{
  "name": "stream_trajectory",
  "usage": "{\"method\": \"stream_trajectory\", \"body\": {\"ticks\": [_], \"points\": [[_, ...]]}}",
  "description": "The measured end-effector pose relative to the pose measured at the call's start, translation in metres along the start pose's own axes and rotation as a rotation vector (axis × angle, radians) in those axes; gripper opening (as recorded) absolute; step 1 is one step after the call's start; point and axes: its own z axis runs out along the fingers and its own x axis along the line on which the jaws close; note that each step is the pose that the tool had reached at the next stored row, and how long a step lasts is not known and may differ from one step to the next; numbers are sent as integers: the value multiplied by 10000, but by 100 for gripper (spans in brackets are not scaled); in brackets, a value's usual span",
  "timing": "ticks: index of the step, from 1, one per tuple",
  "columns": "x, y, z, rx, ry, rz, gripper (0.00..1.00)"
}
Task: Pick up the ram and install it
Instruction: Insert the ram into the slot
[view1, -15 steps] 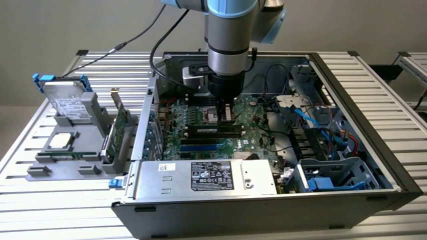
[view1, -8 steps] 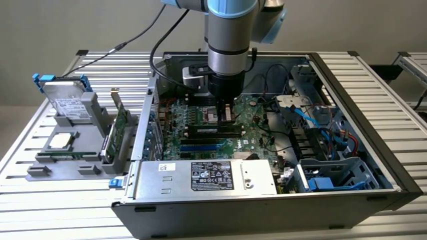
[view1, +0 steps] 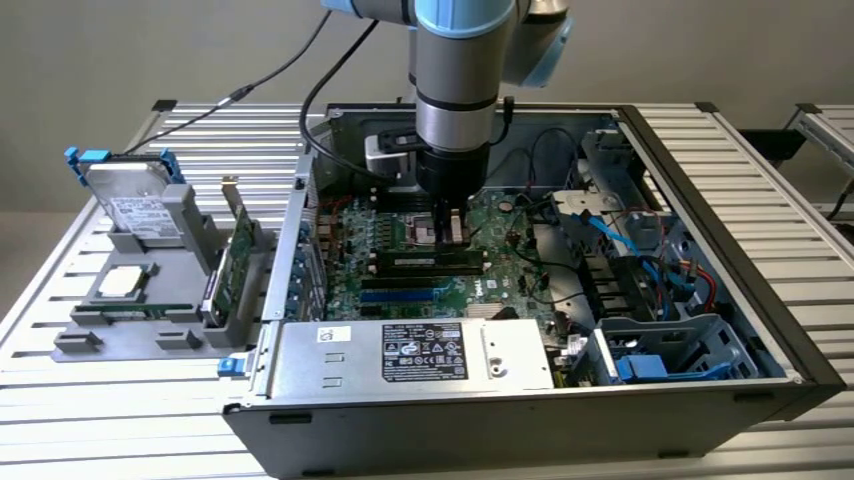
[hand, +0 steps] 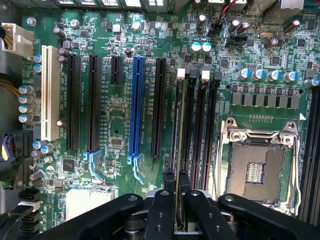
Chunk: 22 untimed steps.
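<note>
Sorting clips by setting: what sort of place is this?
Probably a robotics lab or test bench for computer assembly: an open computer case on a slatted metal table, a grey fixture holding spare parts, and the gripper shut on the ram at the motherboard.

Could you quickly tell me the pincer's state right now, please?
Pincer: closed, holding the ram edge-on over the motherboard.
</note>
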Motion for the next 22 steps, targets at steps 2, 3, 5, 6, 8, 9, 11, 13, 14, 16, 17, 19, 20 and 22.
{"method": "stream_trajectory", "body": {"ticks": [2,3,5,6,8,9,11,13,14,16,17,19,20,22], "points": [[0,0,5,-2,2,6,13],[0,0,6,-2,3,7,13],[0,0,7,-3,4,9,13],[0,1,10,-1,2,11,13],[-1,1,22,-1,0,14,13],[-1,1,28,-2,2,15,13],[-2,1,43,-2,2,16,13],[-2,1,47,-3,3,17,13],[-2,1,47,-3,4,16,13],[-2,1,47,-3,4,16,13],[-2,1,48,-3,4,16,15],[-2,1,48,-2,3,16,21],[-2,1,48,-2,3,16,33],[-2,1,48,-2,2,18,39]]}}
